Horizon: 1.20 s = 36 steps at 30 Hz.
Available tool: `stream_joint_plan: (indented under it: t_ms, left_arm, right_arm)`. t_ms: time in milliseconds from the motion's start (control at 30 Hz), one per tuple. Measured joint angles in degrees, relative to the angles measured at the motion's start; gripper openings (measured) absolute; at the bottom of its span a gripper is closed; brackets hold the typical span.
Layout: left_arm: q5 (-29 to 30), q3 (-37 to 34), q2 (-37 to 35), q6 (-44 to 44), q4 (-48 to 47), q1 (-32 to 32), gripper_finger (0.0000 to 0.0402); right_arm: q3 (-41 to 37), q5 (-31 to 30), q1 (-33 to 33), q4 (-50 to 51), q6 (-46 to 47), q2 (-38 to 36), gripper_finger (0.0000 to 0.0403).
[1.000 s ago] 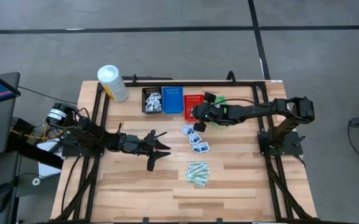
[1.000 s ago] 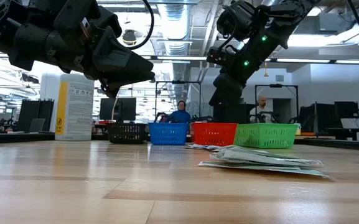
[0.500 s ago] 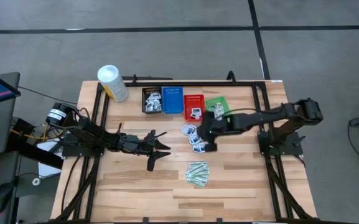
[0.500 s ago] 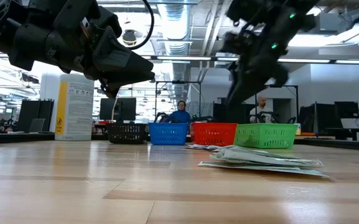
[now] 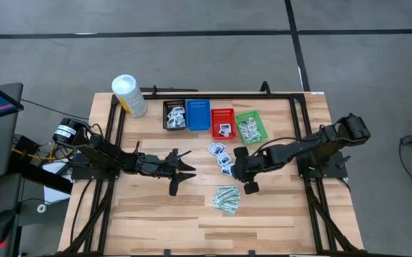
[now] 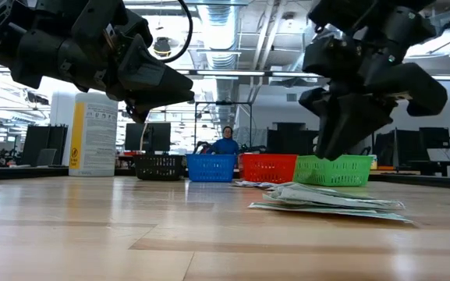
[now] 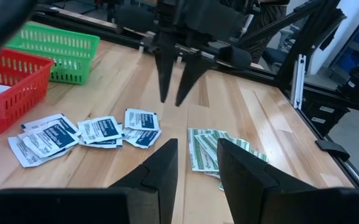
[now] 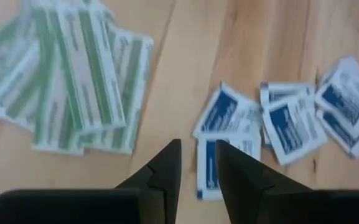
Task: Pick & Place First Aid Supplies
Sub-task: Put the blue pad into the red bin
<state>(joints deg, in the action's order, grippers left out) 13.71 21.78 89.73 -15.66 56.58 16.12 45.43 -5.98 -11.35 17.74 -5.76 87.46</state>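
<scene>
Several white packets with blue print (image 5: 221, 158) lie loose mid-table, also in the left wrist view (image 7: 98, 131) and the right wrist view (image 8: 279, 118). A pile of pale-green strips (image 5: 227, 199) (image 8: 73, 81) lies nearer the near edge. My right gripper (image 5: 238, 171) (image 7: 172, 98) points steeply down, open by a narrow gap, above the bare wood between packets and strips, with nothing between its fingers. My left gripper (image 5: 188, 165) (image 7: 195, 163) hangs open and still, left of the packets, holding nothing.
Four mesh baskets stand in a row at the far side: black (image 5: 174, 114) with white packets, blue (image 5: 198, 114), red (image 5: 223, 123) with a packet, green (image 5: 249, 126) with some items. A white tub (image 5: 129, 95) stands far left. Bare wood lies along the near edge.
My right gripper has swung from over the red basket toward the table's near edge and a little down, tipping to point more steeply downward. It now hangs between the white packets and the green strips. A white packet now shows in the red basket.
</scene>
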Motion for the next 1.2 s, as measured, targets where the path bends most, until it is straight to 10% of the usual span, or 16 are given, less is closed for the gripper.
stream_joint_plan:
  t_ms: [1200]
  left_arm:
    - [0.24, 0.00, 0.00, 0.16, 0.04, 0.00, 0.0112]
  right_arm:
    - [-7.30, -0.04, 0.98, -13.51, 1.33, -0.02, 0.0092]
